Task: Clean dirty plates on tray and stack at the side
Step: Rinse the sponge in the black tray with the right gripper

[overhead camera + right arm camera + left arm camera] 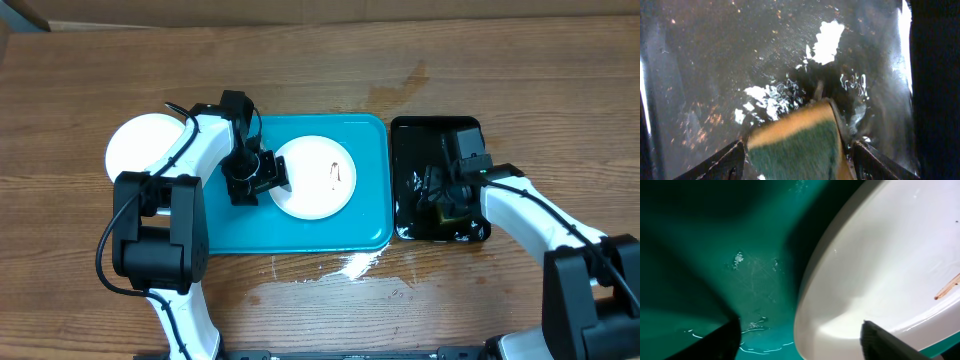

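1. Left gripper (pixel 801 326): its dark fingers (pixel 720 340) stand well apart. One is over the tray floor, the other over the inside of the plate, and the plate's rim lies between them. Nothing is clamped.
2. Small round white plate (pixel 312 190): lies flat near the middle of the large turquoise-blue rectangular plastic tray (pixel 300 232). A thin brown smear (pixel 336 172) marks its face. Water beads on the tray floor beside the rim.
3. Right gripper (pixel 799 147): its fingers (pixel 727 160) are spread. A yellow sponge with a green scouring face (pixel 790 127) stands between them, with a narrow gap showing at one finger. It is not squeezed.
4. The sponge's end rests on the wet floor of the narrow glossy black tray (pixel 420 135), just right of the turquoise tray.
5. Second round white plate (pixel 135 150): sits on the brown wooden table (pixel 500 70) just left of the turquoise tray, partly hidden by the left arm.
6. White wet splash (pixel 350 265) on the table at the tray's near edge.
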